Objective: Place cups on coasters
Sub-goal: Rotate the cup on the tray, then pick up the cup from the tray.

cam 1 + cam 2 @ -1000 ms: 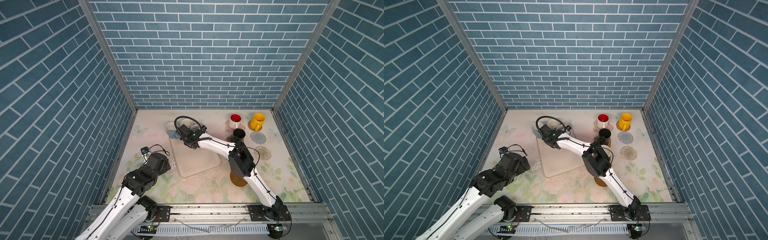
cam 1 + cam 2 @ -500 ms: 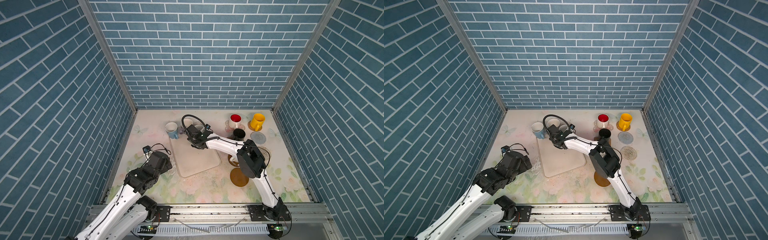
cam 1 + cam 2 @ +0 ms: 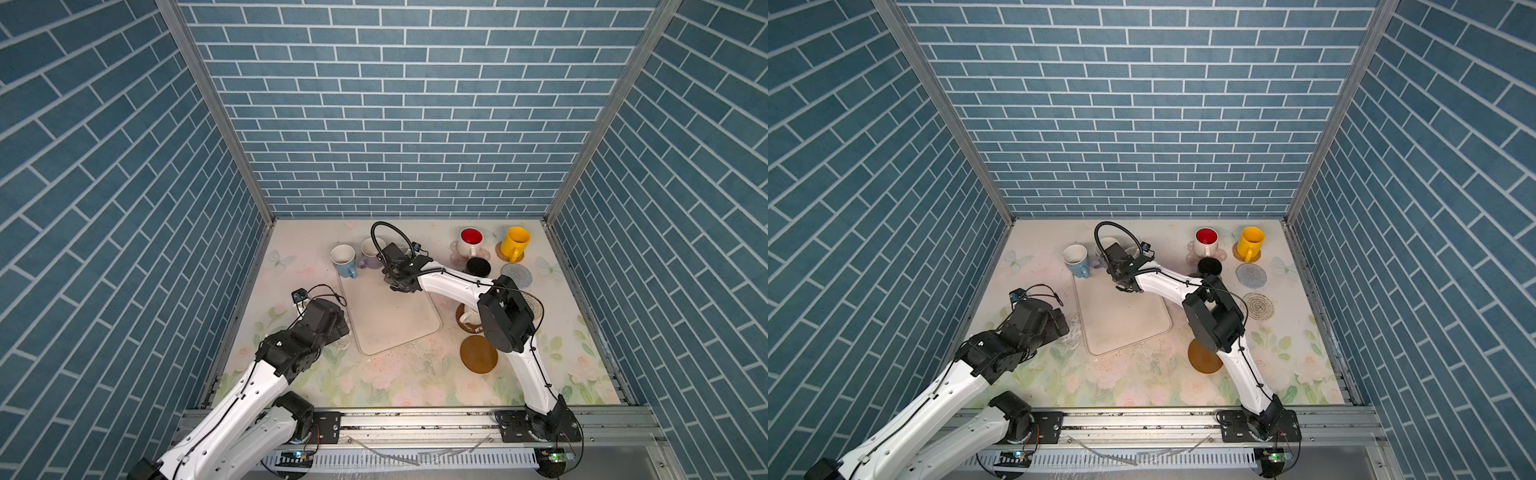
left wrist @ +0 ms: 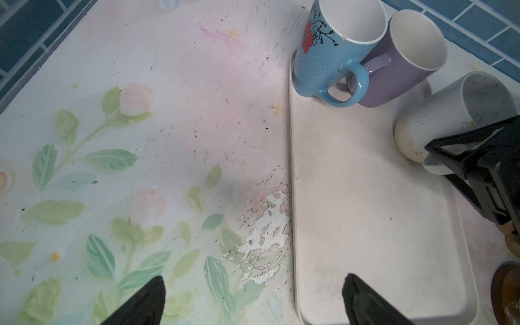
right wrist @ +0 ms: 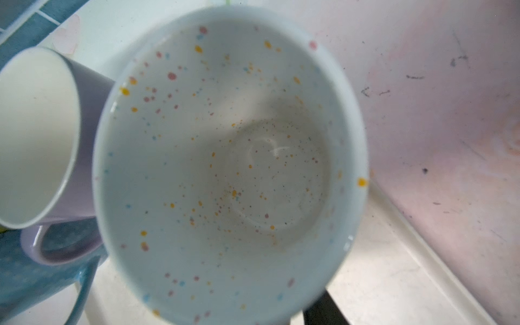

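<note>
A speckled cream cup [image 4: 455,112] stands on the cream tray [image 3: 390,324] and fills the right wrist view [image 5: 225,168]. My right gripper [image 3: 397,274] is down at its handle side; one finger [image 5: 318,309] shows beside the wall, and contact is hidden. Next to it stand a lavender cup [image 3: 370,253] and a light blue cup [image 3: 343,259]. My left gripper [image 4: 254,298] hangs open and empty by the tray's near left edge. The red-lined cup [image 3: 471,241] sits on a pink coaster [image 3: 455,257], the yellow cup [image 3: 514,243] on a rattan one.
A black cup [image 3: 478,266] stands right of the tray. A blue woven coaster [image 3: 516,274], a spiral coaster [image 3: 1258,306] and a brown disc [image 3: 478,354] lie bare. Another cream cup [image 3: 467,318] on a brown disc is half hidden by the right arm.
My right gripper has shifted right, off the light blue and lavender cups and onto the speckled cup, and its jaws have narrowed. The left arm has barely moved.
</note>
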Motion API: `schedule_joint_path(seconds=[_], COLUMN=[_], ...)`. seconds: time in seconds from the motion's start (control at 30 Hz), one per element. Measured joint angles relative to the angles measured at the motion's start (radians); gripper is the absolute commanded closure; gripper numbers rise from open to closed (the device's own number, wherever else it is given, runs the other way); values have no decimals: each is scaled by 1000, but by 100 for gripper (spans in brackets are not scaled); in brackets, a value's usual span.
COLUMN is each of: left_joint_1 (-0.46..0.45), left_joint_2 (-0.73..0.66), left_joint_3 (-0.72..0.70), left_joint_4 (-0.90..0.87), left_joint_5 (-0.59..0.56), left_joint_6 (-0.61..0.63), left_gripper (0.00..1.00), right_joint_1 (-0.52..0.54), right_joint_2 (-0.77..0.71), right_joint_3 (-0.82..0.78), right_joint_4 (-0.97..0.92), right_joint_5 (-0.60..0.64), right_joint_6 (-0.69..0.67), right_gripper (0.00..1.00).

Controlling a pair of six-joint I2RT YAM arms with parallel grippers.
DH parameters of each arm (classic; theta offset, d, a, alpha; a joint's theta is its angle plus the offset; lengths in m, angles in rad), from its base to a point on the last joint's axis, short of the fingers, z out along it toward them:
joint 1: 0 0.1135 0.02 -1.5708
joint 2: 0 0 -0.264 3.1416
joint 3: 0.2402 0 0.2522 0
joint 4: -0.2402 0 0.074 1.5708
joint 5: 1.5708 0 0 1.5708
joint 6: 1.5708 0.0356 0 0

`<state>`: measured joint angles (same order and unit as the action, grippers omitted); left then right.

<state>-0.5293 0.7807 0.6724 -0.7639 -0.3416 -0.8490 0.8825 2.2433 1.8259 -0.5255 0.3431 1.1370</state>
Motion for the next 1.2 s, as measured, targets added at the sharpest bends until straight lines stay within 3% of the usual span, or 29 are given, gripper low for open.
schedule_joint_path(seconds=[0.37,0.7,0.9,1.2], left_joint_1=[0,0,0,0], left_joint_2=[35,51,53,22], left_joint_3=[1,1,25,43], left_joint_4=[14,29,26,44], left_joint_5=[0,-1,-2,27], left_joint_6=[0,4,29,134], left_gripper=[1,1,1,1], right_joint_1=[-17,-34,-45,-92], right_joint_2=[0,0,-2,-95], right_joint_3=[15,15,15,-113], right_joint_4=[-42,-46,-42,47], right_joint_5=[-27,-53,-85,-248], right_joint_6=[-98,-180,-279,-443], right_gripper=[79,100,100,100])
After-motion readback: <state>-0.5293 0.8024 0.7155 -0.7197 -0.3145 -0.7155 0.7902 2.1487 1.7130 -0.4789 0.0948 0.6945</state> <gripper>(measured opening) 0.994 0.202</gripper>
